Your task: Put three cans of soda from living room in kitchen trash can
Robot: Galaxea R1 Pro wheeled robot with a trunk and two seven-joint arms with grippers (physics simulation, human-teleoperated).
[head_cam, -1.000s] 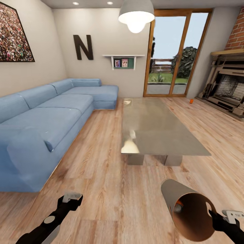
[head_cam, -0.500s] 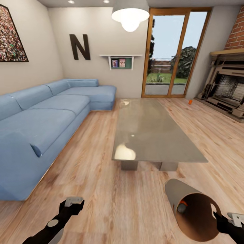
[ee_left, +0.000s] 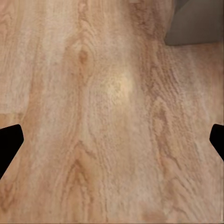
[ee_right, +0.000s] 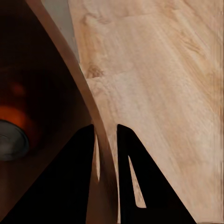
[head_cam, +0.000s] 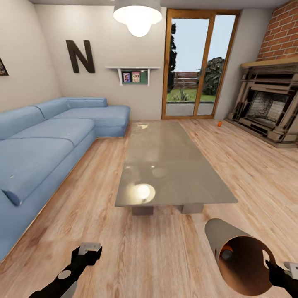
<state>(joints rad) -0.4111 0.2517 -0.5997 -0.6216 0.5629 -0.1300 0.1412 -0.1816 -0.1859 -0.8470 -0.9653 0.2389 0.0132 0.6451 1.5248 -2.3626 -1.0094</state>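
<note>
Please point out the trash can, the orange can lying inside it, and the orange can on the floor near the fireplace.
trash can (head_cam: 215, 230), head view, grey outer wall.
orange can inside (head_cam: 226, 252), head view, its end.
floor can (head_cam: 219, 123), head view, its side.

The coffee table surface (head_cam: 174, 165) stands mid-room, the sofa (head_cam: 45, 140) along its left, the fireplace (head_cam: 269, 111) far right. A soda can (head_cam: 219, 123) stands on the floor (head_cam: 136, 248) between table and fireplace, before the glass doors (head_cam: 194, 70). Near right, the tipped trash can (head_cam: 242, 258) holds another can (head_cam: 226, 252) inside, its wall between the right claw's (ee_right: 106, 137) fingers.
</note>
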